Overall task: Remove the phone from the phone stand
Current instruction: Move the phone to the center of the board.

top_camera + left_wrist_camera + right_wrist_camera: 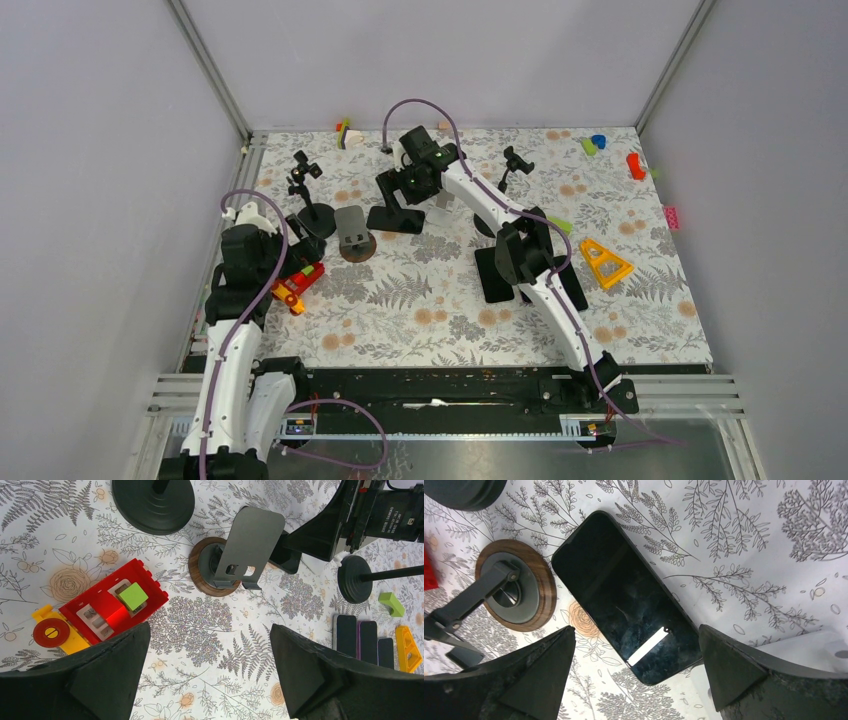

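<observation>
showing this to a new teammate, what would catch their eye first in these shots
The black phone lies flat on the fern-print table, right beside the wooden-based phone stand, which holds nothing. The right gripper hangs open directly above the phone, touching nothing. Further left, a bright red toy stands out close to the open left gripper.
</observation>
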